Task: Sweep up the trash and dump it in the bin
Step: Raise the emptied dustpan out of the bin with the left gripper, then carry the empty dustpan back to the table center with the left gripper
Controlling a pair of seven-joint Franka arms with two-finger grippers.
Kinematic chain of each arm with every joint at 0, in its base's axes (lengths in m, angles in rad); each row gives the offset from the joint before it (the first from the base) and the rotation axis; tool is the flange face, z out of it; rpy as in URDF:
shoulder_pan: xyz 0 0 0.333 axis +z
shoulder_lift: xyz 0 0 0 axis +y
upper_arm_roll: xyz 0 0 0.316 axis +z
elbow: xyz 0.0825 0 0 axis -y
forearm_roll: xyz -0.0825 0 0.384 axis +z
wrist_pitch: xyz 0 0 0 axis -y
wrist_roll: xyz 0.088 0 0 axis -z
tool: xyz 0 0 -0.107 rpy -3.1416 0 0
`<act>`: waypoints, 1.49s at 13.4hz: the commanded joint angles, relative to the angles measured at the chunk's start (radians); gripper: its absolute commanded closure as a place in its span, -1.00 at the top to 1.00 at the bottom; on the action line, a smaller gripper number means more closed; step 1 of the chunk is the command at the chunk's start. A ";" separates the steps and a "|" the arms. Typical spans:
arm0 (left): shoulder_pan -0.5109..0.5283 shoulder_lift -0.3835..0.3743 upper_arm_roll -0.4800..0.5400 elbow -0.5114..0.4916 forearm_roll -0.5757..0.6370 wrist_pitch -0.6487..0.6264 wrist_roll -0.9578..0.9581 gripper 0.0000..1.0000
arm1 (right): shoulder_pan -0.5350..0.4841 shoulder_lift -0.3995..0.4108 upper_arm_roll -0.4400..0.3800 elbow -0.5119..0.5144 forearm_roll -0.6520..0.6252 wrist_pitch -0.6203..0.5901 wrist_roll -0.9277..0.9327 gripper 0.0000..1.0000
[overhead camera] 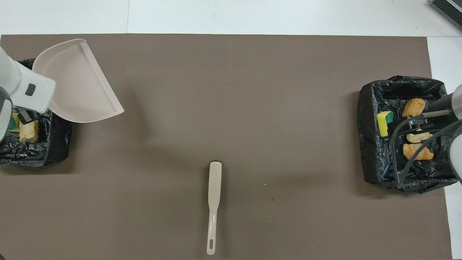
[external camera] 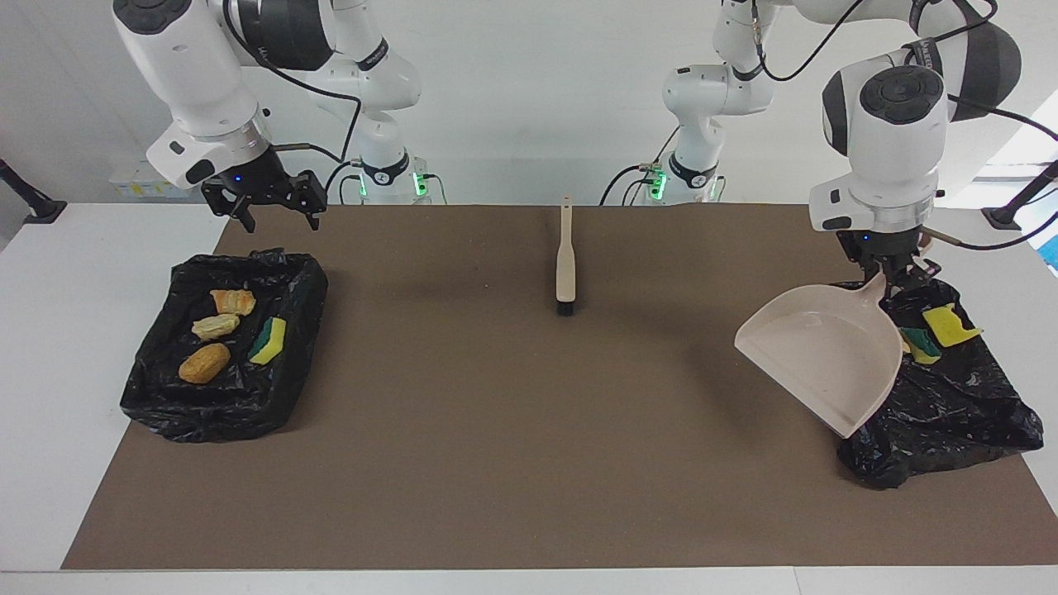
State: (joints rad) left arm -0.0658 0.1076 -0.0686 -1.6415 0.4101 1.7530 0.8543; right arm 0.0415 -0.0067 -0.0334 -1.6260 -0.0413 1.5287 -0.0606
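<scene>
L gripper (external camera: 888, 277) clamped on the dustpan (external camera: 822, 355) handle, up in the air over the bin (external camera: 950, 405) at the L arm's end of the mat (external camera: 529, 463). Pan tilted, open mouth pointing to approx 7 o'clock in the facing view, hanging over that bin's inner edge & the bare mat just beside it. Pan looks empty. In the overhead view the pan (overhead camera: 77, 88) sits at approx 10 o'clock of the frame, the L wrist covering part of the bin (overhead camera: 54, 144).

Trash in that bin: yellow sponge (external camera: 949, 326) & green-backed sponge (external camera: 919, 343) showing at approx 3 o'clock of the pan in the facing view; a tan lump (overhead camera: 29, 130) shows overhead beside the wrist.

R gripper (external camera: 277, 207) w/ fingers spread wide, holding nothing, hovering above the 2nd bin (external camera: 227, 397) at the R arm's end. R arm waits.

Trash in 2nd bin: orange lump (external camera: 204, 364), pale lump (external camera: 216, 326), crusty lump (external camera: 233, 302), plus yellow/green sponge (external camera: 269, 340) toward the mat's centre. Overhead, cables & the R wrist cross over them.

Brush (external camera: 565, 264) lies flat mid-mat, near the robots, handle pointing at 12 o'clock in the facing view, bristles at 6. Well apart from both bins & both grippers.
</scene>
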 commanded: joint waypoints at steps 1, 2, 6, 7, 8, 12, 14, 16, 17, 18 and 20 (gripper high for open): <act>-0.025 0.024 0.015 -0.035 -0.106 0.080 -0.140 -1.00 | -0.009 -0.021 0.007 -0.021 0.020 -0.006 0.016 1.00; -0.031 0.044 0.013 -0.040 -0.111 0.114 -0.235 -1.00 | -0.009 -0.021 0.007 -0.023 0.020 -0.004 0.016 1.00; -0.083 0.127 0.010 -0.034 -0.210 0.226 -0.467 -1.00 | -0.009 -0.021 0.007 -0.021 0.020 -0.006 0.016 1.00; -0.086 0.136 0.012 -0.037 -0.297 0.253 -0.518 -1.00 | -0.009 -0.021 0.007 -0.023 0.020 -0.004 0.016 1.00; -0.126 0.148 0.012 -0.041 -0.315 0.275 -0.603 -1.00 | -0.009 -0.021 0.007 -0.023 0.020 -0.004 0.016 1.00; -0.225 0.167 0.010 -0.041 -0.326 0.280 -0.906 -1.00 | -0.009 -0.021 0.007 -0.023 0.020 -0.005 0.016 1.00; -0.282 0.190 0.010 -0.037 -0.326 0.305 -1.031 -1.00 | -0.009 -0.021 0.007 -0.023 0.020 -0.004 0.016 1.00; -0.325 0.216 0.010 -0.028 -0.339 0.344 -1.112 -1.00 | -0.009 -0.021 0.007 -0.021 0.020 -0.005 0.016 1.00; -0.341 0.222 0.010 -0.026 -0.384 0.359 -1.120 -1.00 | -0.009 -0.021 0.007 -0.021 0.020 -0.006 0.016 1.00; -0.348 0.222 0.010 -0.029 -0.407 0.394 -1.148 -1.00 | -0.009 -0.021 0.007 -0.023 0.020 -0.006 0.016 1.00; -0.364 0.227 0.009 -0.030 -0.439 0.442 -1.222 -1.00 | -0.009 -0.021 0.007 -0.021 0.020 -0.006 0.016 1.00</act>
State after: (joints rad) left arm -0.4043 0.3312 -0.0772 -1.6788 0.0047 2.1531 -0.3134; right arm 0.0415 -0.0066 -0.0334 -1.6264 -0.0413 1.5287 -0.0606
